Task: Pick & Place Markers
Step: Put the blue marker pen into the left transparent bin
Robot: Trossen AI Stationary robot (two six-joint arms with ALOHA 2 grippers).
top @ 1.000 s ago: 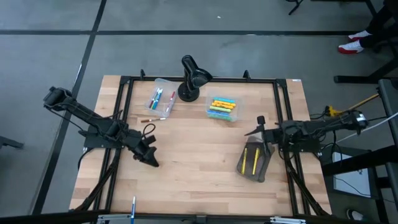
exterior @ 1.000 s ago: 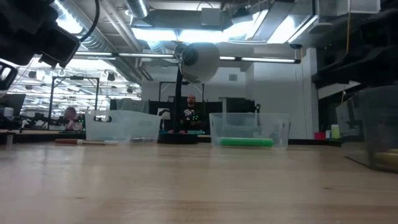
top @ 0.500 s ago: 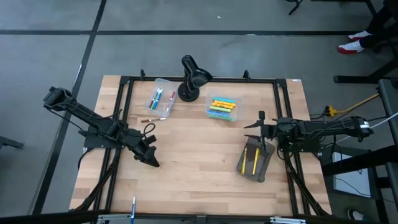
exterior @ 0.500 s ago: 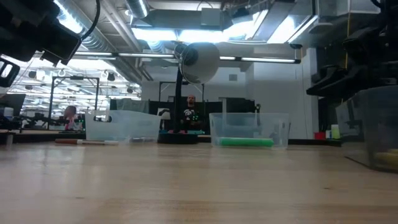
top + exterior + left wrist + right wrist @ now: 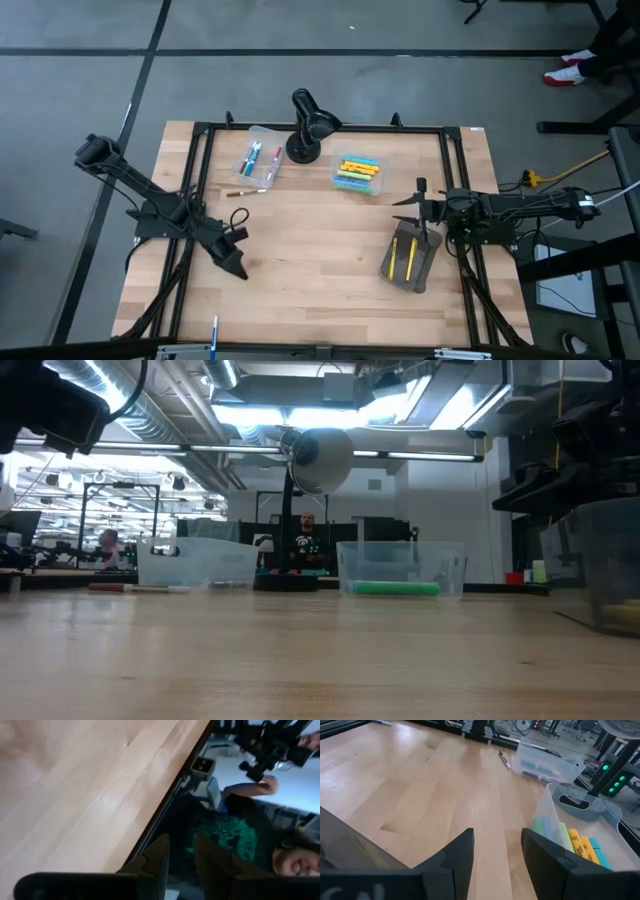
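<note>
Overhead, the left gripper (image 5: 238, 268) hovers over bare table (image 5: 310, 270), the right gripper (image 5: 418, 206) just above the grey bin (image 5: 407, 258); the markers (image 5: 357, 172) lie in clear bins ahead of both. Left wrist: jaws slightly spread, empty. Right wrist: jaws spread, empty, markers (image 5: 570, 839) just ahead.

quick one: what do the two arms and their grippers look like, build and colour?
Both arms are dark, slim, jointed links with black cables along them. The left gripper and right gripper each end in two flat matte-black fingers with stepped inner edges. White markings visible on the right gripper.
</note>
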